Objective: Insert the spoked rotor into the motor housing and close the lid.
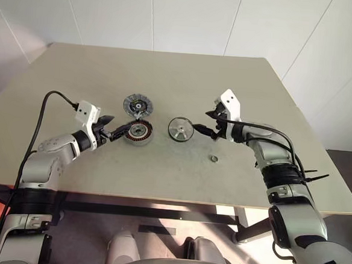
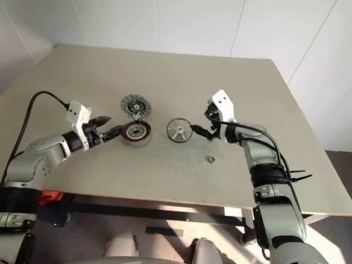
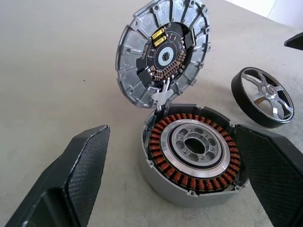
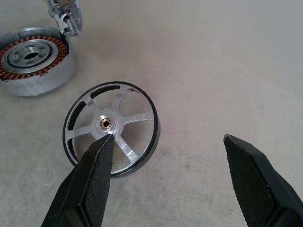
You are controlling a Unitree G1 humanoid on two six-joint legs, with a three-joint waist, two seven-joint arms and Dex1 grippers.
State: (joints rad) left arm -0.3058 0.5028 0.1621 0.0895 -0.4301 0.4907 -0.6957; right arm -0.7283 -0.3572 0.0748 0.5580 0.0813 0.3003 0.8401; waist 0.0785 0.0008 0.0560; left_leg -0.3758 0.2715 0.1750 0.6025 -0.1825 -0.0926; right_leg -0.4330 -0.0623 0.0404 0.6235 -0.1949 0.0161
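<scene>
— White panelled walls stand behind a pale beige table (image 1: 168,77), correct?

— Yes, and all the parts lie near its middle. Nearest the left arm sits the motor housing (image 1: 140,131), a round shallow grey metal cup ringed inside with copper-red windings around a silver hub.

— And the lid (image 3: 163,49)?

— It is a dark grey round disc with radial ribs and a pale centre, standing open and tilted up off the far edge of the housing. Its inner face shows a black circuit board.

— Where is the spoked rotor (image 4: 112,127)?

— That shiny silver wheel with a dark rim, thin spokes and a small hub lies tilted on the table, just beside the housing on the robot's right, apart from it.

— What about the grippers?

— Black fingers of the left gripper (image 1: 114,129) are spread wide, one on each side of the housing; whether they touch it, I cannot tell. Jaws of the right gripper (image 4: 165,156) are also apart. One finger (image 4: 97,175) reaches over the rotor's near rim, the other hangs above bare table.

— Anything else?

— One tiny loose metal ring (image 1: 212,157) lies near the right arm.
</scene>
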